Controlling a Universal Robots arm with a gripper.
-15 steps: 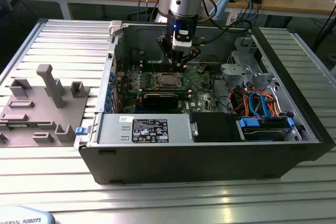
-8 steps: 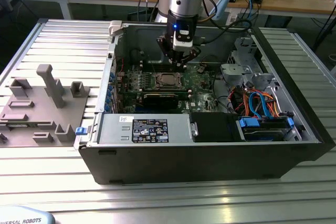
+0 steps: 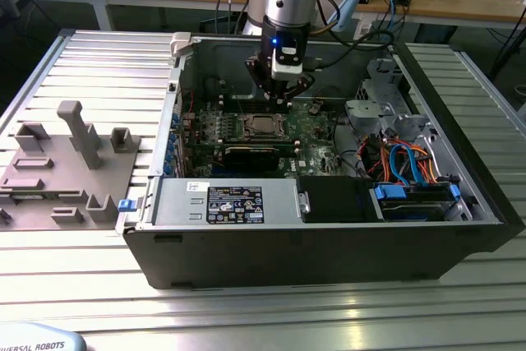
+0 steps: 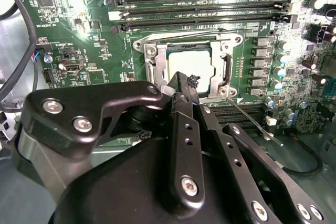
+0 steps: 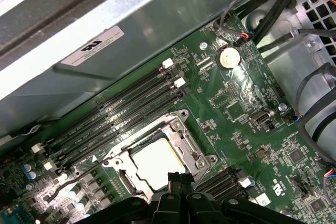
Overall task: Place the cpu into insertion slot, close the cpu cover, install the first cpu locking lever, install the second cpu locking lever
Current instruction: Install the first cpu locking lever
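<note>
Inside the open computer case (image 3: 329, 244) on the counter (image 3: 82, 285), the cpu (image 4: 191, 69) already sits in the insertion slot (image 4: 235, 39), so the first step looks done. The cpu cover (image 4: 227, 69) appears to lie down around the chip, its window framing the grey top. One thin locking lever (image 4: 252, 119) angles away from the socket corner and seems unlatched; whether the other lever (image 4: 184, 34) is latched I cannot tell. The gripper (image 4: 184, 85) hangs at the socket's edge, fingers drawn together, holding nothing.

exterior view: high, distant | both wrist views: close, overhead, sharing cpu (image 4: 191, 66) (image 5: 157, 163)
</note>
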